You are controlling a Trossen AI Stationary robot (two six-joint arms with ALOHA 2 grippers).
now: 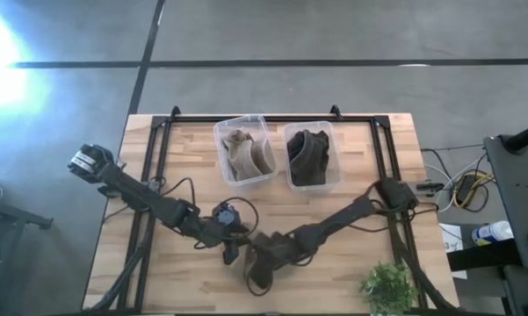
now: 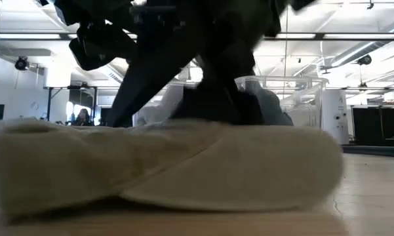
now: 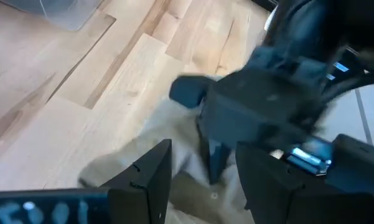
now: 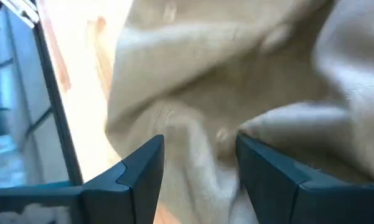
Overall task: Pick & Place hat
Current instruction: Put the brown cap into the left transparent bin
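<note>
A beige hat (image 1: 262,270) lies crumpled on the table near its near edge; it fills the low view (image 2: 170,167). Both arms meet over it. My left gripper (image 1: 231,250) is open at the hat's left side, its fingers (image 3: 150,177) standing over the cloth (image 3: 115,167). My right gripper (image 1: 264,254) is open and low over the hat's middle, with folds of beige cloth (image 4: 236,81) between and beyond its fingers. The left wrist view shows the right gripper (image 3: 261,106) close ahead. My left gripper hangs over the hat's left edge; whether its fingers touch the cloth I cannot tell. My right gripper comes at the hat from above, pointing down, with a fold of cloth (image 4: 202,134) between its open fingers; the hat lies flat on the table.
Two clear bins stand at the table's far side: the left one (image 1: 220,132) holds beige hats, the right one (image 1: 289,132) dark hats. A small green plant (image 1: 388,285) sits at the near right corner. Bare wood lies between the bins and the grippers.
</note>
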